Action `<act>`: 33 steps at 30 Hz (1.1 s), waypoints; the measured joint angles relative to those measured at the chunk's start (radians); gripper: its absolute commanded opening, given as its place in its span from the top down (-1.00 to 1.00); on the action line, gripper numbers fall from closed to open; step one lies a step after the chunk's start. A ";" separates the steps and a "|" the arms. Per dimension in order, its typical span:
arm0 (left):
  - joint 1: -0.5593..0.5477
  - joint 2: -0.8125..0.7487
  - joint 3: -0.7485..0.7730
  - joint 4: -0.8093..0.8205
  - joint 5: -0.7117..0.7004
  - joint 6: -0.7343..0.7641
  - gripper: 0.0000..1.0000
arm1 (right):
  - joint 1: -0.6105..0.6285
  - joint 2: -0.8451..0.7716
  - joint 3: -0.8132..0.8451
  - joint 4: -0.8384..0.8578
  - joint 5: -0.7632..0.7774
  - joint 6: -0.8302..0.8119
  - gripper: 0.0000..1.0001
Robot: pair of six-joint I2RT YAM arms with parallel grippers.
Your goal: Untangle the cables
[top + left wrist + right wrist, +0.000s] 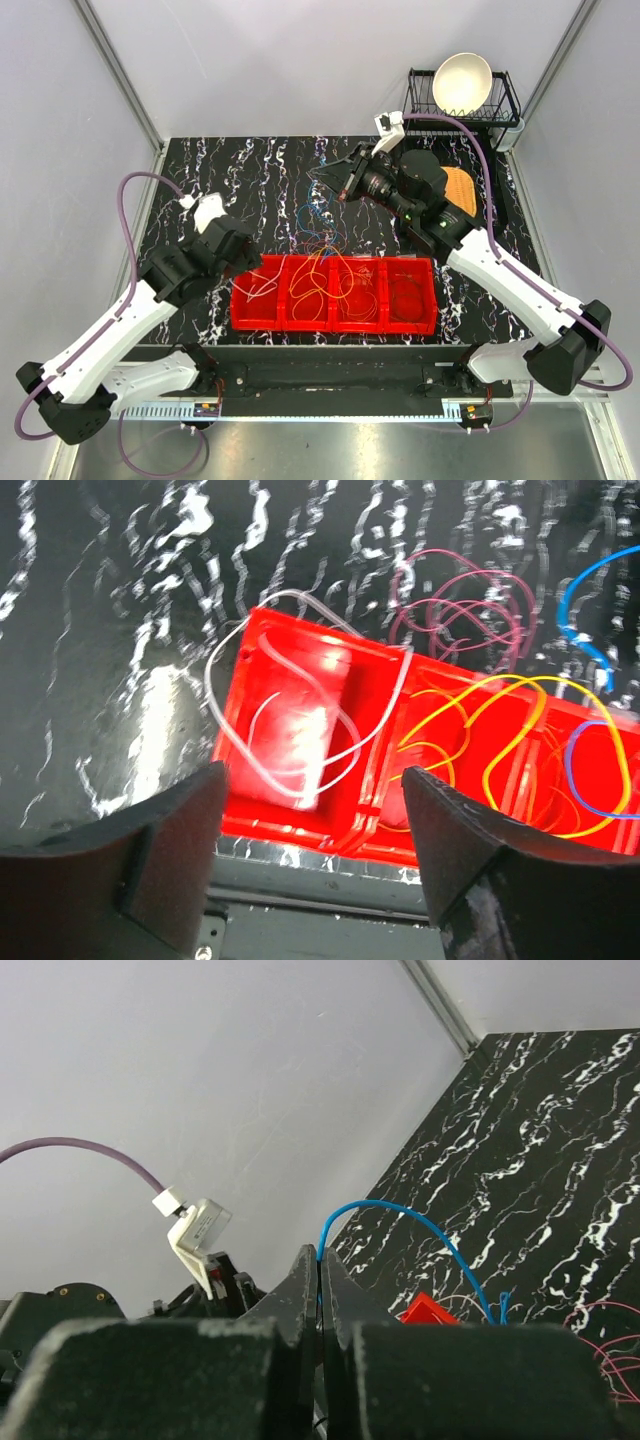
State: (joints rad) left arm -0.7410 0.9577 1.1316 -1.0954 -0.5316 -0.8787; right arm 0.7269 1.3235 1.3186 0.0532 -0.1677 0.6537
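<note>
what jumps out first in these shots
A red tray sits at the table's near edge, loops of yellow and orange cable in it. Next, the right fingers are shut on a blue cable that arcs away from them. A white bowl sits in the rack at the far right corner.

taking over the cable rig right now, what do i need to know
Left end effector: open, holding nothing, over the left end of the red plastic four-compartment tray.
Right end effector: shut on the thin blue cable, raised above the black marbled table.
Cables: the white cable loops over the leftmost compartment's rim. The yellow and orange cables lie across the middle compartments. The maroon cable is on the table behind the tray.
Done: several cables sit in the tray.
Left: likely pull the blue one clear of the loose tangle, then sort the rest.
</note>
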 measured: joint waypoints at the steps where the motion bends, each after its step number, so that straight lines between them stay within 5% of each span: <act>1: 0.000 -0.001 -0.004 0.024 0.010 0.015 -0.41 | 0.000 0.002 0.000 0.010 -0.011 0.007 1.00; 10: -0.063 -0.006 -0.240 0.418 0.220 0.132 -0.37 | 0.016 0.032 0.080 0.009 -0.090 0.023 1.00; 23: -0.163 0.354 -0.240 0.698 0.240 0.164 -0.17 | 0.017 -0.092 0.129 -0.024 -0.085 -0.002 1.00; 26: -0.167 0.425 -0.234 0.703 0.235 0.155 0.17 | 0.017 -0.092 0.129 -0.047 -0.085 -0.005 1.00; 27: -0.169 0.441 -0.234 0.703 0.233 0.151 0.49 | 0.017 -0.092 0.129 -0.053 -0.084 -0.006 1.00; 30: -0.173 0.460 -0.232 0.700 0.225 0.138 0.95 | 0.018 -0.093 0.132 -0.078 -0.082 -0.013 1.00; 33: -0.175 0.461 -0.212 0.674 0.198 0.134 1.00 | 0.018 -0.093 0.139 -0.108 -0.077 -0.024 1.00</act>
State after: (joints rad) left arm -0.9165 1.4185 0.9192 -0.4210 -0.3332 -0.7448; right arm 0.7444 1.2301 1.4578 -0.0547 -0.2447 0.6296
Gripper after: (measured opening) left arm 0.023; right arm 0.012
